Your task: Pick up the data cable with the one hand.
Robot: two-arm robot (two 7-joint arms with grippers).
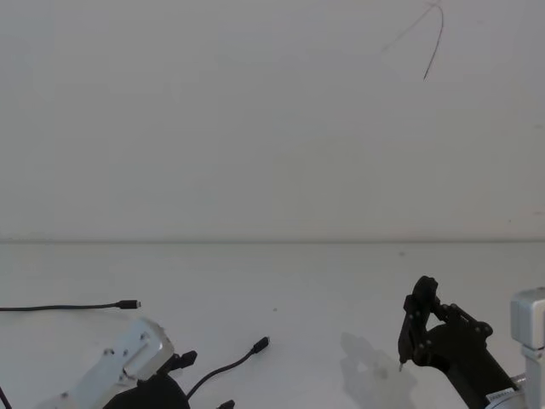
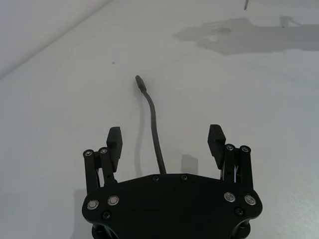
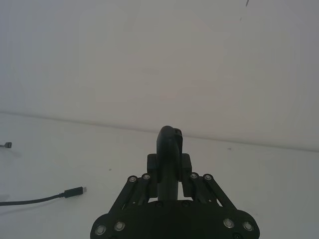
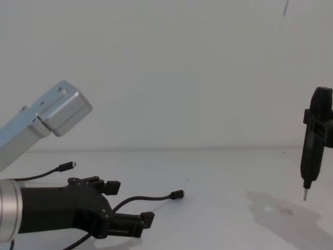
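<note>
Data cable lay loose on the worktop. Your left gripper straddled it, jaws wide and empty, placed to close. Right gripper kept clear at right, jaws clamped on a pen-shaped tool.

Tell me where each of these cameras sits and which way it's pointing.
Head view: high, looking down at the table; left hand low left, right hand low right.
Chest view: lower, looking across the table; left hand at left, pen-shaped tool at right.
Left wrist view: behind the open left hand, facing the data cable between its fingers.
Right wrist view: behind the right hand, shut on the pen-shaped tool, facing the wall.
Head and chest share the data cable.
</note>
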